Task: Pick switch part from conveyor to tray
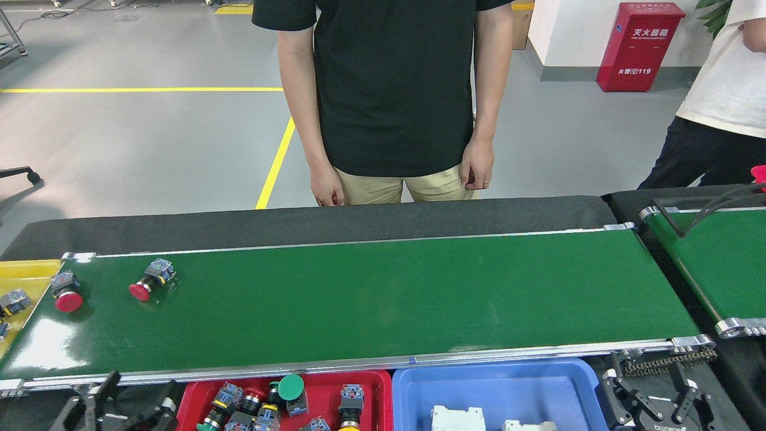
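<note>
Both jaws are standing spread and empty: the left gripper (122,407) beside the red tray (371,383), the right gripper (658,402) beside the blue tray (413,383). Two red switch parts (149,280) are lying at the conveyor (383,299)'s left end, one (64,291) nearing the edge.

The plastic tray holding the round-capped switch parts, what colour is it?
Red plastic tray, seen in the head view.

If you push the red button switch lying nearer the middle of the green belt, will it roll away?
Probably a little. The red button switch lies on its side, and its round red cap could let it swing in a curve. Its blocky grey end would likely stop a long roll. The glossy conveyor may let it slide.
</note>
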Controlling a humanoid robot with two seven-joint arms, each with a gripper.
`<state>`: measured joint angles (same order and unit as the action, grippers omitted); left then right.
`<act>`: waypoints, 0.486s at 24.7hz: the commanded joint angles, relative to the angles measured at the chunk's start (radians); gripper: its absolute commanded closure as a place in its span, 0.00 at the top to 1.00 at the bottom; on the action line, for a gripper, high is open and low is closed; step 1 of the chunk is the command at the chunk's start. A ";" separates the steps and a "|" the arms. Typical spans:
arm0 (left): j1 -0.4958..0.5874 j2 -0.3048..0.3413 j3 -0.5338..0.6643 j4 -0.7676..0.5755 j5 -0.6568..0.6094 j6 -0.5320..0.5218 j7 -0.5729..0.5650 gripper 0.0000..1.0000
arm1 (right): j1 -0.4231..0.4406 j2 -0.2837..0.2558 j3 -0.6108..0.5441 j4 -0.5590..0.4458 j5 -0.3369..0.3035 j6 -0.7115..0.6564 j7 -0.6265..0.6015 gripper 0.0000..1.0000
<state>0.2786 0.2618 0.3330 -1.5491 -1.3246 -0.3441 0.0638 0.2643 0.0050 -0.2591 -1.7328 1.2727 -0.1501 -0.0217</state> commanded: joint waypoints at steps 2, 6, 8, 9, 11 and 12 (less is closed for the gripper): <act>-0.018 0.027 0.006 0.006 0.004 0.014 0.008 1.00 | -0.010 -0.010 0.001 -0.025 0.000 -0.005 -0.006 0.99; -0.019 0.028 0.006 0.000 0.007 -0.019 0.008 1.00 | 0.006 -0.008 0.014 -0.033 0.000 -0.029 -0.004 0.99; -0.012 0.028 0.012 0.000 0.007 -0.021 0.008 1.00 | 0.023 -0.007 0.018 -0.034 0.000 -0.046 -0.006 0.99; -0.007 0.027 0.017 0.003 0.005 -0.019 0.008 1.00 | 0.026 -0.003 0.018 -0.034 0.000 -0.055 -0.006 0.99; -0.006 0.027 0.021 0.006 0.007 -0.015 0.008 1.00 | 0.027 0.000 0.018 -0.033 0.000 -0.060 -0.006 0.99; -0.004 0.025 0.032 0.006 0.007 -0.015 0.008 1.00 | 0.032 0.000 0.018 -0.033 0.000 -0.060 -0.006 0.99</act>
<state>0.2750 0.2766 0.3496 -1.5356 -1.3216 -0.3592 0.0641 0.2958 0.0058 -0.2404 -1.7506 1.2728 -0.2001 -0.0216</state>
